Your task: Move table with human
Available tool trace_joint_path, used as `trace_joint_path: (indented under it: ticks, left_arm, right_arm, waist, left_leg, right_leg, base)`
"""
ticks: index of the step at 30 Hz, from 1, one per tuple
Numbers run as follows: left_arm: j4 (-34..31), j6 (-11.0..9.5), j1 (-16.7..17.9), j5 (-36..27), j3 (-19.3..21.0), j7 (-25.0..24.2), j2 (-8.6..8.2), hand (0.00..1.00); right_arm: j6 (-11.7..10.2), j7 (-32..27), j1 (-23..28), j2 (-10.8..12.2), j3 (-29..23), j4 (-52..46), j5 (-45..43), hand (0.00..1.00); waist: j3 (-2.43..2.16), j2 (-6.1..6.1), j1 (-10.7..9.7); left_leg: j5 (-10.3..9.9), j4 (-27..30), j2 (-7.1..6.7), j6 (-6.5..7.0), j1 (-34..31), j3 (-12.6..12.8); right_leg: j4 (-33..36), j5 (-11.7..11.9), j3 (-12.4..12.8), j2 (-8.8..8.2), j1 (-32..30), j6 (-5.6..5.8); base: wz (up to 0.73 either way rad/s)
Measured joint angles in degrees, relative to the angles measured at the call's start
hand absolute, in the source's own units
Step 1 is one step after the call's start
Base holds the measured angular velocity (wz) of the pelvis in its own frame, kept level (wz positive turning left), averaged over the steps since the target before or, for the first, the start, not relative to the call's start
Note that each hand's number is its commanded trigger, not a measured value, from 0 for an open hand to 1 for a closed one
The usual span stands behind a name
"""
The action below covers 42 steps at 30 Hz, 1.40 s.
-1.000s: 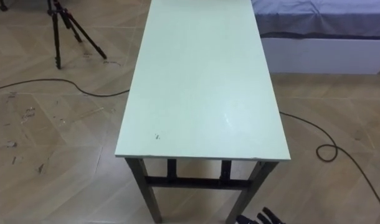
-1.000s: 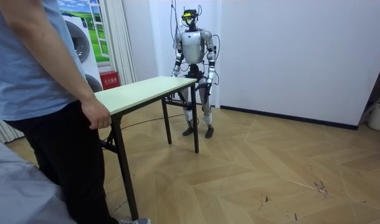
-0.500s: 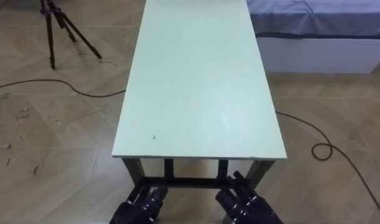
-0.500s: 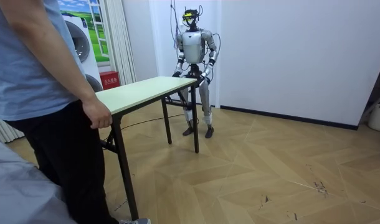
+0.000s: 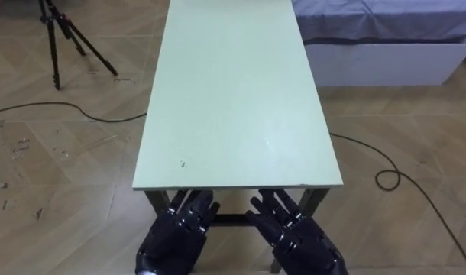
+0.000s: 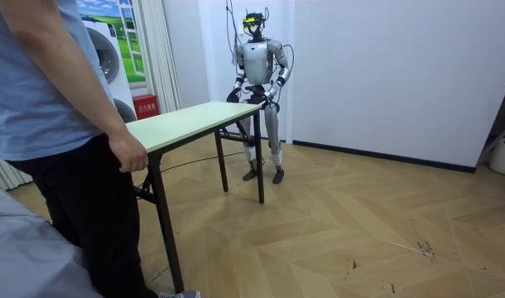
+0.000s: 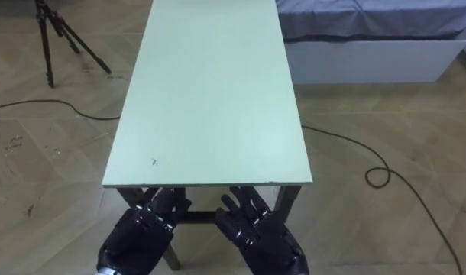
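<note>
Hovering just below the near edge of the desk [image 5: 233,99], left hand [image 5: 178,233] and right hand [image 5: 298,238] are open, holding nothing. A person [image 6: 45,91] stands at the far end. Best practice: seat both palms evenly under the edge, then lift level.

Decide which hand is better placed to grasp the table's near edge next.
Hardly a difference: the left hand and the right hand are both open, reaching up just below the near edge of the table. Left, marginally: it seems nearer its corner.
</note>
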Motion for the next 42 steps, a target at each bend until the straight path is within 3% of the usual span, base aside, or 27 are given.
trace_joint_path:
  ticks: [8,12,20,30,32,34,38,42]
  left_arm:
    - [-0.08,0.74,-1.66,-5.91,0.04,1.36,0.55,0.0]
    - [-0.09,1.24,-2.7,-6.21,0.58,2.96,0.73,0.0]
    - [-0.08,1.28,-4.29,-6.41,1.6,6.65,0.81,0.0]
    - [1.1,2.96,-7.11,-6.51,3.69,10.69,0.18,0.0]
    - [3.26,3.78,-8.88,-6.41,3.7,11.18,0.14,0.0]
    - [4.38,3.88,-9.99,-6.34,3.69,11.87,0.1,0.0]
    - [11.17,4.2,-14.06,-4.84,3.7,12.01,-1.08,0.0]
    - [12.94,4.42,-14.85,-4.13,3.83,12.1,-1.19,0.0]
  right_arm:
    - [1.74,-1.19,-1.75,-1.33,0.36,0.04,1.97,0.0]
    - [3.21,-2.36,-3.08,-1.67,0.47,0.02,3.28,0.0]
    - [3.6,-5.18,-4.71,-2.14,1.24,0.03,4.43,0.0]
    - [4.17,-12.24,-6.92,-1.74,2.32,-0.27,22.35,0.0]
    - [4.07,-13.75,-7.74,-1.73,2.28,-0.27,23.83,0.0]
    - [4.07,-14.41,-8.22,-1.3,2.3,-0.27,24.35,0.0]
    - [3.95,-16.84,-9.76,0.39,1.84,0.84,25.0,0.0]
    - [3.88,-17.83,-11.47,0.7,1.58,2.85,25.06,0.0]
  waist:
    - [0.34,-0.06,0.07]
    - [0.36,-0.03,0.44]
    - [0.51,0.27,1.75]
    - [0.7,0.61,4.68]
    - [1.16,1.35,4.62]
    - [1.3,1.63,4.43]
    - [1.2,2.03,3.99]
    - [1.08,2.15,3.04]
  left_leg:
    - [0.0,-0.05,0.08,0.0,0.94,-0.01]
    - [0.0,-0.05,0.15,0.0,0.84,0.11]
    - [0.0,-0.06,0.33,0.0,1.0,0.17]
    - [0.06,0.11,0.31,-0.02,1.04,-0.11]
    - [0.05,0.19,0.26,-0.02,1.37,0.05]
    - [0.05,0.21,0.26,-0.02,1.35,0.02]
    - [0.05,-0.01,0.29,-0.02,1.31,0.0]
    - [0.06,0.1,0.25,-0.01,1.44,-0.04]
  right_leg:
    - [0.68,-0.25,0.09,-0.04,0.52,-0.15]
    - [0.73,-0.2,0.08,-0.04,0.32,-0.25]
    - [1.48,0.18,0.34,0.08,0.05,-0.7]
    - [1.69,0.44,0.94,-0.05,-0.12,-0.98]
    - [1.73,0.5,0.98,-0.08,0.22,-0.94]
    - [1.69,0.49,1.05,-0.06,0.17,-0.93]
    - [1.7,0.54,1.1,0.03,0.17,-1.02]
    - [1.62,0.57,1.09,0.03,0.25,-1.02]
  base:
    - [0.0]
    - [0.0]
    - [-0.01]
    - [-0.02]
    - [0.0]
    - [0.0]
    - [0.0]
    - [-0.01]
